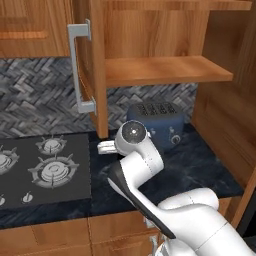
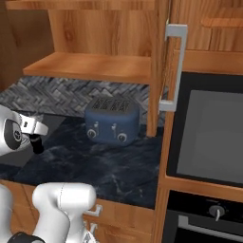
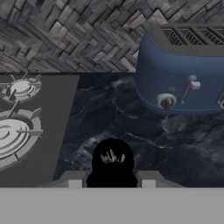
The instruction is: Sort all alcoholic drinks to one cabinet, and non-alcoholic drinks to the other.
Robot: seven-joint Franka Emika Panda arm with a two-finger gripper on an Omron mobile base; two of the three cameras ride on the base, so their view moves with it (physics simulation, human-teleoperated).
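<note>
Gripper (image 3: pixel 112 181) clasps black cola bottle (image 3: pixel 112 162) above counter (image 3: pixel 175 148).

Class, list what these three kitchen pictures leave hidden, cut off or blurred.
- Black bottle: in the hand view, cut off low, held in the end effector; its markings are blurred.
- Toaster: in the left base view, the arm hides its front left.
- Stove: cut by the left edge there.
- Cabinet: in the right base view, the top edge cuts its upper part.

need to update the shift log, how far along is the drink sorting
Done: the upper cabinet stands open, its shelf bare as far as visible. In hand: the gripper is shut on a small black bottle, seemingly the cola, above the dark counter between the stove and blue toaster. Left: shelving it and sorting the rest.
</note>
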